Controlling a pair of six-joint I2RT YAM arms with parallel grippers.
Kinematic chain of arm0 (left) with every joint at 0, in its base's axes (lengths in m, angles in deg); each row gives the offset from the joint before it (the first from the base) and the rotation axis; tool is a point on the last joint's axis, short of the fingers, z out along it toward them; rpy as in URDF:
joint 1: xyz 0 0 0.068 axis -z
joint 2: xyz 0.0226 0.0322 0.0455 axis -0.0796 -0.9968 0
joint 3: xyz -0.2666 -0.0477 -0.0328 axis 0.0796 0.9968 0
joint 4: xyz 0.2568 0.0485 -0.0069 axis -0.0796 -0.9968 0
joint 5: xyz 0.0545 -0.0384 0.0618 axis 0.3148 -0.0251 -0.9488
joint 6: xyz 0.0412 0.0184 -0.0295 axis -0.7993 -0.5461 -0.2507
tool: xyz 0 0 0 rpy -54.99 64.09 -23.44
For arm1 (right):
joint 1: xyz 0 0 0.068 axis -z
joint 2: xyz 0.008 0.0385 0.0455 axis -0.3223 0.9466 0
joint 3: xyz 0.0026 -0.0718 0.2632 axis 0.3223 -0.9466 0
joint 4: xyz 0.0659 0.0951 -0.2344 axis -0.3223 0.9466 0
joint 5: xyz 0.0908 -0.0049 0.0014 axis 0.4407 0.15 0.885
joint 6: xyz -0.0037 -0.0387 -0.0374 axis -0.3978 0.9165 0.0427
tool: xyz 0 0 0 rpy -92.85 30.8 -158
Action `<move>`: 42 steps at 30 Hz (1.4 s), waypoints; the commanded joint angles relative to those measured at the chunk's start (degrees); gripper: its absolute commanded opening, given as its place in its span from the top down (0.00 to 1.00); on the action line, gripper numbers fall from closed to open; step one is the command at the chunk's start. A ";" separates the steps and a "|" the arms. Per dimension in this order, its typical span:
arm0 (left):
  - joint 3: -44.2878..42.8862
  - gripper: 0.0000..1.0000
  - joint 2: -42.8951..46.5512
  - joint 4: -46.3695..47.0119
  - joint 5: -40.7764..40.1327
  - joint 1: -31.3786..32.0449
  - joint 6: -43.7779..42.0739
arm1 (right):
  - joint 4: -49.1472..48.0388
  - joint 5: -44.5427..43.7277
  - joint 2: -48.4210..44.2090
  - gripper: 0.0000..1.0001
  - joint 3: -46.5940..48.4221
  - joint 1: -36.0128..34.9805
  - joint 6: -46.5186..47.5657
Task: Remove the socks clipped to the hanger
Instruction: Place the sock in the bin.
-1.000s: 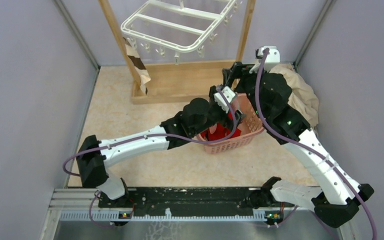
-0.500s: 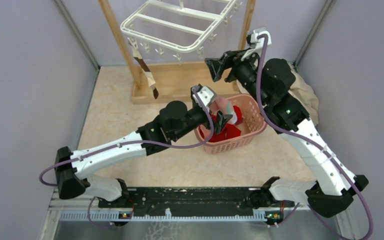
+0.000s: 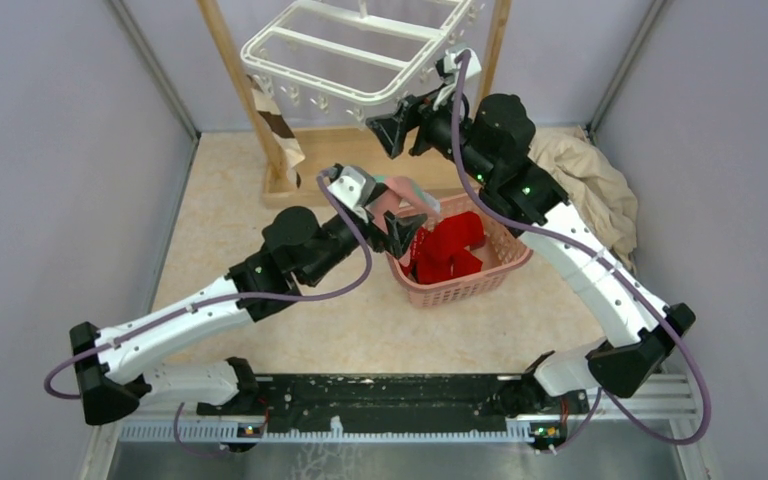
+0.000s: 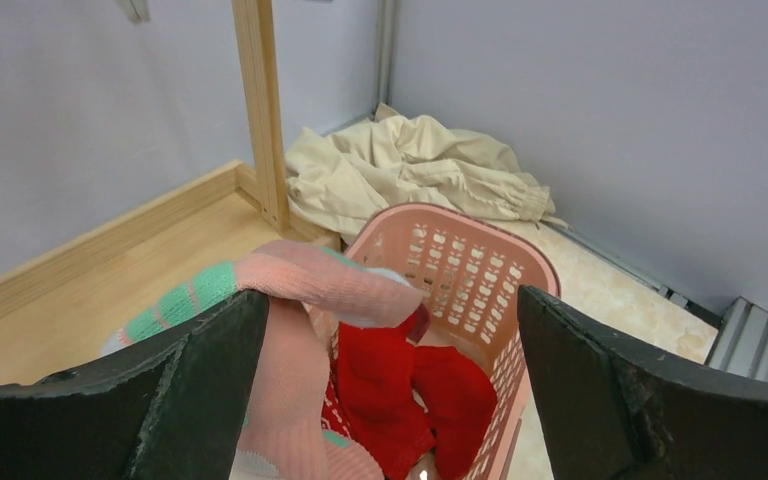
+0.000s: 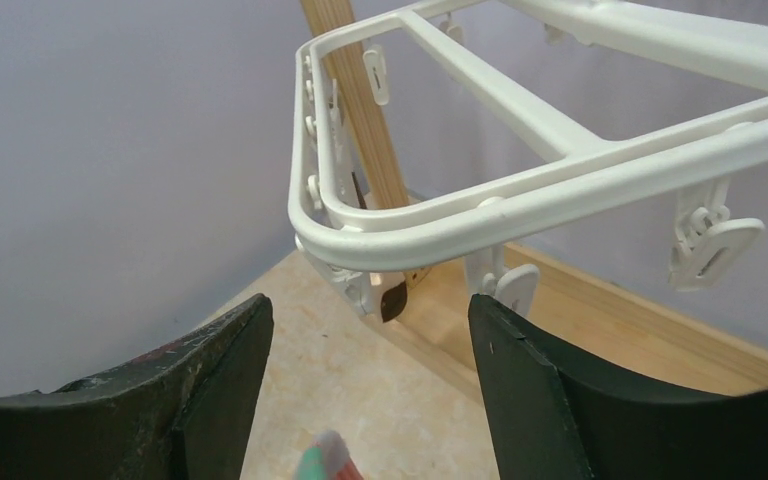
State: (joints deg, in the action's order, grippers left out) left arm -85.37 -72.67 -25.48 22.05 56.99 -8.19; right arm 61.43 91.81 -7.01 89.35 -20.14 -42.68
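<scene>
Left end effector (image 4: 392,295) is gaping wide, yet the pink sock (image 4: 310,280) is draping over one finger, risking sliding outside the basket (image 4: 480,290).

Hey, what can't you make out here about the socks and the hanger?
Hanger far side: top view, cut off by the upper edge; socks there unseen.
Striped sock: right wrist view, hanger rim hides all but its tip.
Basket floor: both views, red socks cover it.
</scene>
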 commanded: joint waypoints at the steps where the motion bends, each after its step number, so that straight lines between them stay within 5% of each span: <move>1: 3.29 0.01 -2.40 6.11 7.70 -2.34 3.20 | -2.94 -1.97 -2.64 0.28 -0.10 -0.52 -0.60; 9: -6.99 0.01 -17.06 7.30 19.25 -3.45 5.78 | 10.77 -17.37 -10.40 0.26 0.36 1.11 1.65; 16: -37.61 0.01 -36.22 -31.47 32.75 -6.24 8.69 | 31.34 -19.94 -12.60 0.24 1.95 6.41 -3.21; 20: -33.34 0.01 -34.03 -29.81 50.18 -10.22 10.93 | 34.56 -16.90 -17.40 0.22 -3.88 12.48 -5.84; 25: -28.48 0.01 -31.36 -31.62 58.61 -13.26 8.43 | 38.12 -14.30 -20.07 0.22 -5.64 17.44 -6.59; 31: -23.90 0.01 -24.35 -26.65 57.02 -14.10 8.82 | 30.04 -4.11 -21.72 0.23 -11.30 17.58 -7.29; 37: -20.47 0.01 -13.64 -28.74 40.45 -14.27 7.18 | 15.44 7.75 -16.33 0.30 -11.61 16.84 -10.48; 42: -15.42 0.01 -4.86 -31.30 29.48 -14.34 9.24 | 12.18 5.27 -10.02 0.31 -5.55 6.47 -5.78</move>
State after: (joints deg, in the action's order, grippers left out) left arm -105.26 -82.52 -54.77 62.61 42.90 0.25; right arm 81.93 94.56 -20.64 77.83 -6.67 -51.03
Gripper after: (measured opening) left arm 0.989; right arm 0.697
